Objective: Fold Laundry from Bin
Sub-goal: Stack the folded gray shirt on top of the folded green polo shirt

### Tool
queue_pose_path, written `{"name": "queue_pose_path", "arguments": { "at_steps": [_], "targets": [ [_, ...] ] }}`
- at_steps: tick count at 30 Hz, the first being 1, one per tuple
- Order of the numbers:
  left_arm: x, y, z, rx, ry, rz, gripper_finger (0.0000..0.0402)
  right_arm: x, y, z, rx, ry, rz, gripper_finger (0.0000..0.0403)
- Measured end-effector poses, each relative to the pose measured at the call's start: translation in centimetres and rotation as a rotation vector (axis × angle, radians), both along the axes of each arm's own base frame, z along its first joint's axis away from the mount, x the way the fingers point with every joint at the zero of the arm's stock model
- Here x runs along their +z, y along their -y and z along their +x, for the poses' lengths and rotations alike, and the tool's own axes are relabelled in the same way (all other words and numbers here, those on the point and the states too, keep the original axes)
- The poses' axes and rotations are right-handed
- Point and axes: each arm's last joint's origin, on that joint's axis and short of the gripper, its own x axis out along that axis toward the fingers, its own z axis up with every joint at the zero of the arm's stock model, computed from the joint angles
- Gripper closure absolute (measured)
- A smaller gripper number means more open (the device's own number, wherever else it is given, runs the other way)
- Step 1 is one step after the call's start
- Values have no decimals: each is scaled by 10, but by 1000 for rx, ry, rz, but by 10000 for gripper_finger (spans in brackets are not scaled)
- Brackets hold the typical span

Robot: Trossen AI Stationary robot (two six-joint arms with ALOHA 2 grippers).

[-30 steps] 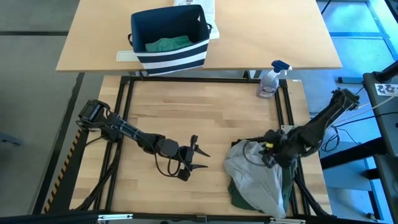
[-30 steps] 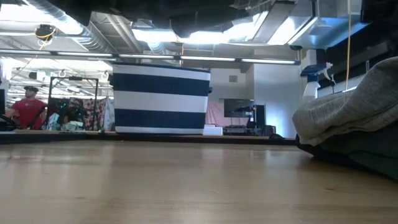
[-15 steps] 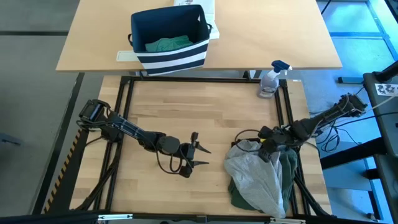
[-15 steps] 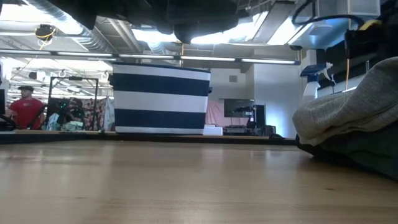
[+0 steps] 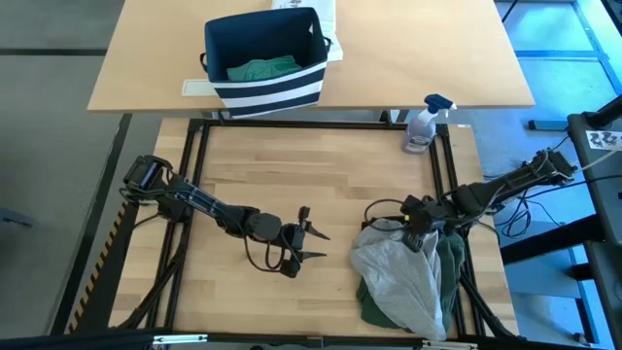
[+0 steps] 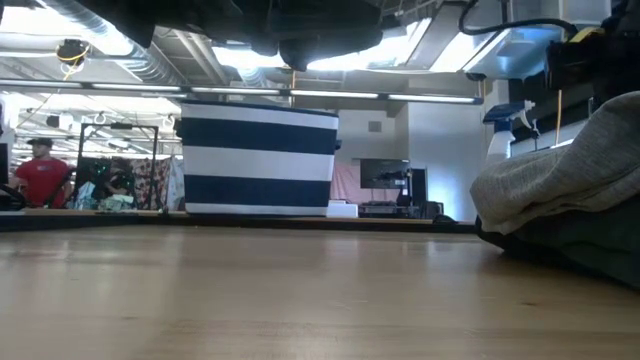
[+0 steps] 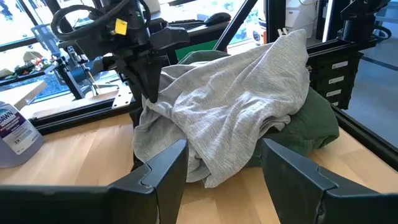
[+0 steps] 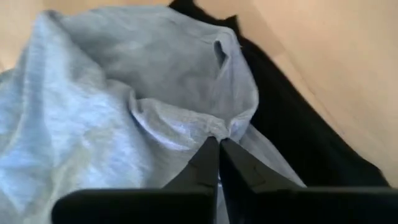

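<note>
The wooden surface carries a heap of laundry near its right edge: a soft, wrinkled light grey garment lies draped over a dark green one, with black cloth under them. Beyond the far edge, on a second tabletop, stands the boxy navy bin with white stripes, a teal-green garment crumpled inside.

The right gripper sits at the far end of the heap, its fingers pressed together, pinching a small fold of the grey garment.

The left gripper hovers low over the middle of the surface, well apart from the heap and facing it; its fingers stand partly spread and hold nothing.

A plastic spray bottle stands at the far right corner.
</note>
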Motion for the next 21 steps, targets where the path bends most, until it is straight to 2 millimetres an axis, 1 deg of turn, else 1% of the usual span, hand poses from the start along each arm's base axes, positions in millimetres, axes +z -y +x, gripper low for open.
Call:
{"name": "queue_pose_path", "arguments": {
  "at_steps": [2,4,8,11,15,19,21],
  "targets": [
    [0,0,0,0,0,0,206,0,1,-2,-29,-22,-15,398],
    [0,0,0,0,0,0,206,6,3,-5,-74,-44,-48,397],
    [0,0,0,0,0,0,206,26,8,-12,-161,-71,-90,400],
    [-1,0,0,0,-7,2,206,43,10,-16,-195,-69,-104,401],
    [-2,0,0,0,-17,5,206,58,14,-24,-252,-131,-121,401],
    [-1,0,0,0,-16,5,206,66,19,-38,-324,-260,-140,402],
    [-1,0,0,0,-17,5,206,66,18,-41,-336,-310,-114,402]
  ]
}}
